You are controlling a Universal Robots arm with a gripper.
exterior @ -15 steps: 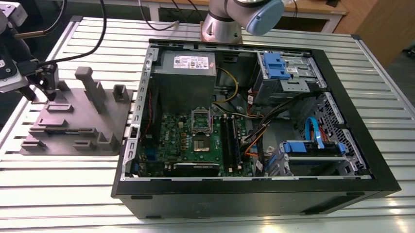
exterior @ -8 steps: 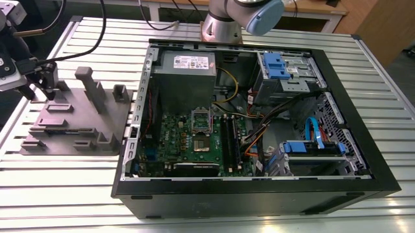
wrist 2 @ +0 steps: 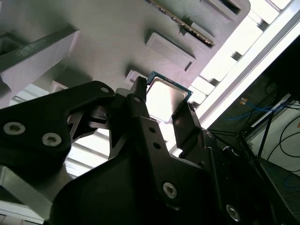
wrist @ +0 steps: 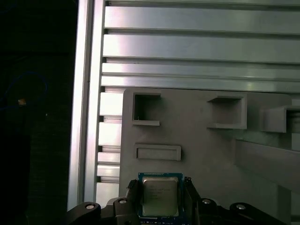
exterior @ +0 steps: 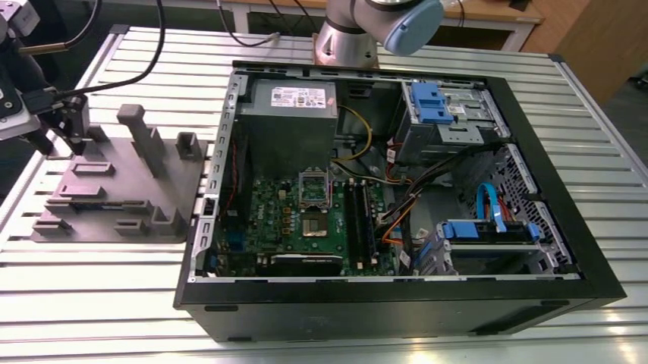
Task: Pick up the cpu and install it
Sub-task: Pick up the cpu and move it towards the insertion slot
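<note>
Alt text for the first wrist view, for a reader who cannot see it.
The end effector holds the cpu between its fingers, over a grey tray with shallow recesses. Beyond the tray lies a slatted metal table.

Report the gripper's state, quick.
The gripper is closed on the cpu, one finger on each of two opposite edges, over the tray.
</note>
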